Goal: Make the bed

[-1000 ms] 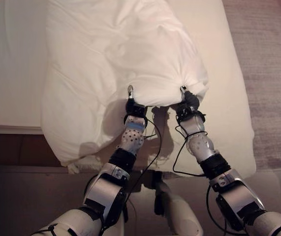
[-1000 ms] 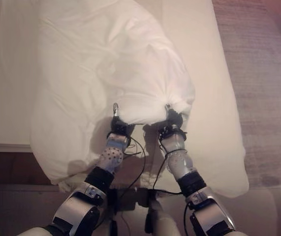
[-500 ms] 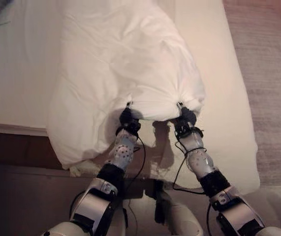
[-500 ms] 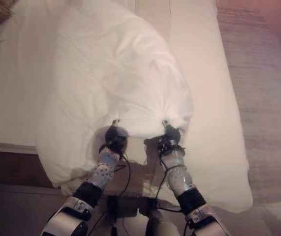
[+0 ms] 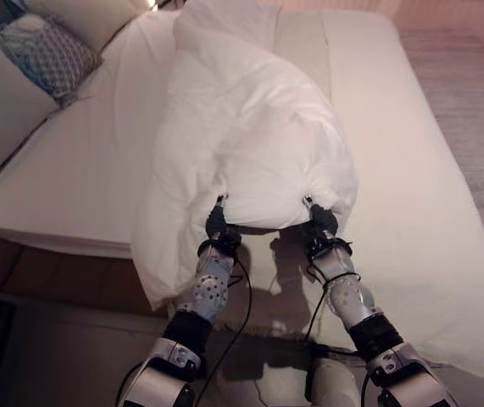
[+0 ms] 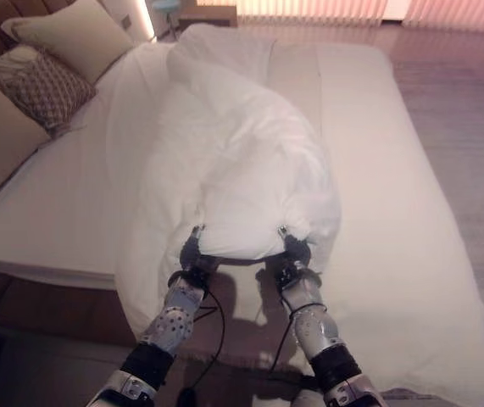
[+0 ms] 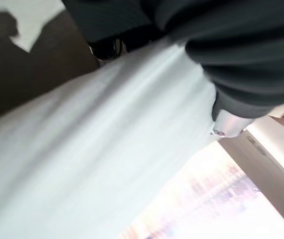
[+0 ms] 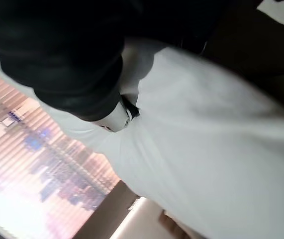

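While both hands are bunched into the near edge of the duvet (image 5: 250,127), the cover lies heaped in a long ridge running across the middle of the bed (image 5: 411,170) from the near side towards the far side, with bare sheet showing on either side. The left hand (image 5: 219,222) and the right hand (image 5: 319,220) sit close together at the near side edge. Each has its fingers curled into a gathered fold of white cloth, and the wrist views show fabric drawn taut past the dark covers. Part of the duvet spills over the near side edge by the left hand. Three pillows (image 6: 51,85) rest at the head corner on the left side.

The step in hand looks like spreading the duvet flat. To do it well, the hands should probably move apart first, since gripping so near each other keeps the cloth roped into a ridge. Working out towards the two corners of that hem would let the width open. A lift and a gentle shake away from the body, then a draw back to the near side edge, ought to settle it evenly. The grip seems secure but small, so a hard tug may slip it. Care is needed that the hanging part is carried up too.
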Tool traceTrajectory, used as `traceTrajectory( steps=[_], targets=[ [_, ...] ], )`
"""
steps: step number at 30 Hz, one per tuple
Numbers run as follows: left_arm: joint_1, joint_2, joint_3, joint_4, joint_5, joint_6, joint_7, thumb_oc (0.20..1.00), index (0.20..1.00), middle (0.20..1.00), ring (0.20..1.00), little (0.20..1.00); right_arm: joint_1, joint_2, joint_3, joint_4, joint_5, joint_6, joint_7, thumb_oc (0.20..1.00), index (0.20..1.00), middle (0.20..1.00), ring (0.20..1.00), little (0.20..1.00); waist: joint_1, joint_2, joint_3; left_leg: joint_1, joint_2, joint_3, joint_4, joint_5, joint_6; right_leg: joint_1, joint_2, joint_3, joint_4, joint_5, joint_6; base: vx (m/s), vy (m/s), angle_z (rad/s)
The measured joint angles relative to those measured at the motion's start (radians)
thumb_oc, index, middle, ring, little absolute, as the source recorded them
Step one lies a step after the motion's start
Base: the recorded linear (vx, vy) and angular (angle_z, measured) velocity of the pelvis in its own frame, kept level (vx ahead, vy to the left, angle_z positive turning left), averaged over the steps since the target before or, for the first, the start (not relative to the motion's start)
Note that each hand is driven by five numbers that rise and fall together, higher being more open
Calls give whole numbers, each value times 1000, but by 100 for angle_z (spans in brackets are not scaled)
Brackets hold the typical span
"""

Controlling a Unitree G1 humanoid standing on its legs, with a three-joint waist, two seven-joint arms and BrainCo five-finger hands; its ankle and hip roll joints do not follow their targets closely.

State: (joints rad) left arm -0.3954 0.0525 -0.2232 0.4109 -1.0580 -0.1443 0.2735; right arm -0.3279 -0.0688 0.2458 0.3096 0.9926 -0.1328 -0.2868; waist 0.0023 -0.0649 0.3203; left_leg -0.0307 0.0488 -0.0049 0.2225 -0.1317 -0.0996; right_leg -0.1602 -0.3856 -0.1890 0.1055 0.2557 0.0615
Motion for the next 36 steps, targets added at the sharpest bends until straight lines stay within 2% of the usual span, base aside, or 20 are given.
traceTrajectory(
  steps=[1,2,4,6,7,8,11,13,14,17,19,20,21,23,28,31,32,33,34,36],
  targets=[
    [16,19,-1,2,22,-1,0,200,200,200,200,200,3,19,4,16,0,6,1,200,200,200,200,200,12,-3,-10,-7,-22,49,44,-23,20,-22,-17,-35,-16,84,-26,-348,688,-80],
    [32,28,6,-3,32,0,-4,200,200,200,200,200,13,34,9,32,0,10,3,200,200,200,200,200,40,6,-21,-20,-8,115,42,-29,57,-42,-18,-123,47,93,-13,-423,807,-51],
    [73,23,10,-37,63,0,-3,200,200,200,200,200,16,47,16,61,0,13,9,200,200,200,200,200,51,24,-42,-27,31,151,28,-5,59,-79,28,-192,296,-133,42,-174,281,-7],
    [132,40,13,-106,64,0,-4,200,200,200,200,200,22,55,23,61,-2,20,20,200,200,200,200,200,75,10,-54,-12,2,160,-1,20,67,-64,79,-217,340,-209,14,-265,266,-19],
    [154,43,27,-118,64,0,-1,200,200,200,200,200,19,71,30,64,-16,24,23,200,200,200,200,200,73,19,-56,-2,-11,142,-22,37,86,-31,102,-192,282,-188,35,-277,208,-27],
    [152,47,34,-118,64,1,4,200,200,200,200,200,28,76,43,76,-22,25,31,200,200,200,200,200,85,18,-58,25,3,147,-66,57,92,-33,157,-97,371,-311,159,-127,73,4],
    [164,46,34,-127,101,4,9,200,200,200,200,200,35,73,43,73,-24,29,37,200,200,200,200,200,102,-2,-76,12,-1,166,-103,106,94,13,310,-58,488,-452,109,-318,71,27],
    [170,48,37,-131,134,7,16,200,200,200,200,200,37,74,44,73,-39,29,38,200,200,200,200,200,115,-16,-89,-24,-31,131,-90,114,89,132,388,16,222,-480,-33,-296,70,16],
    [173,40,49,-135,143,8,20,200,200,200,200,200,20,72,51,93,-38,29,38,200,200,200,200,200,127,-3,-94,-56,-45,95,-86,118,81,186,409,37,60,-428,-130,-229,67,1],
    [177,35,55,-131,144,23,29,200,200,200,200,200,12,66,74,128,-38,26,32,200,200,200,200,200,122,24,-96,-88,-42,27,-109,161,65,192,429,22,-29,-356,-131,-298,158,11],
    [172,14,52,-108,144,27,31,200,200,200,200,200,21,51,73,128,-38,21,26,200,200,200,200,200,99,32,-93,-107,-53,0,-103,194,39,194,418,-12,-28,-351,-123,-264,209,59],
    [171,6,51,-103,145,28,31,200,200,200,200,200,32,45,73,130,-38,20,23,200,200,200,200,200,84,37,-94,-102,-56,-24,-139,204,12,188,394,-49,-32,-343,-149,-230,225,63],
    [166,5,50,-89,147,28,31,200,200,200,200,200,38,42,74,130,-38,20,26,200,200,200,200,200,78,29,-99,-99,-68,-55,-164,219,-68,181,377,-78,-30,-341,-142,-239,324,45],
    [166,-1,52,-73,152,33,30,200,200,200,200,200,45,36,79,120,-38,20,26,200,200,200,200,200,56,33,-96,-101,-47,-14,-83,182,-32,187,327,-130,-41,-329,-124,-118,310,26],
    [162,-24,52,-54,175,35,17,200,200,200,200,200,62,14,72,99,-38,21,25,200,200,200,200,200,12,35,-98,-43,100,-70,-13,146,-59,202,255,-153,-37,-300,-64,7,380,8],
    [156,-34,50,-28,180,39,9,200,200,200,200,200,81,15,59,94,-38,23,24,200,200,200,200,200,-4,48,-102,-35,175,-82,-44,150,-55,210,232,-152,-19,-293,-4,45,562,18],
    [157,-37,45,-16,180,39,9,200,200,200,200,200,92,14,52,91,-38,24,25,200,200,200,200,200,-17,65,-104,-35,193,-85,-49,167,-41,209,215,-147,3,-295,44,13,641,9],
    [156,-42,39,-7,181,40,6,200,200,200,200,200,103,11,47,90,-38,24,27,200,200,200,200,200,-17,75,-107,-30,200,-104,-51,127,-88,206,190,-144,13,-289,63,9,645,7],
    [145,-42,32,9,181,41,3,200,200,200,200,200,114,11,42,86,-38,25,26,200,200,200,200,200,-19,78,-111,-33,150,-108,-50,39,-114,196,139,-140,21,-274,89,23,505,16],
    [130,-33,19,43,182,47,1,200,200,200,200,200,138,21,32,90,-38,37,28,200,200,200,200,200,-11,35,-117,-77,47,-97,-8,42,-41,195,56,-98,13,-226,47,-24,667,40]
  ],
)
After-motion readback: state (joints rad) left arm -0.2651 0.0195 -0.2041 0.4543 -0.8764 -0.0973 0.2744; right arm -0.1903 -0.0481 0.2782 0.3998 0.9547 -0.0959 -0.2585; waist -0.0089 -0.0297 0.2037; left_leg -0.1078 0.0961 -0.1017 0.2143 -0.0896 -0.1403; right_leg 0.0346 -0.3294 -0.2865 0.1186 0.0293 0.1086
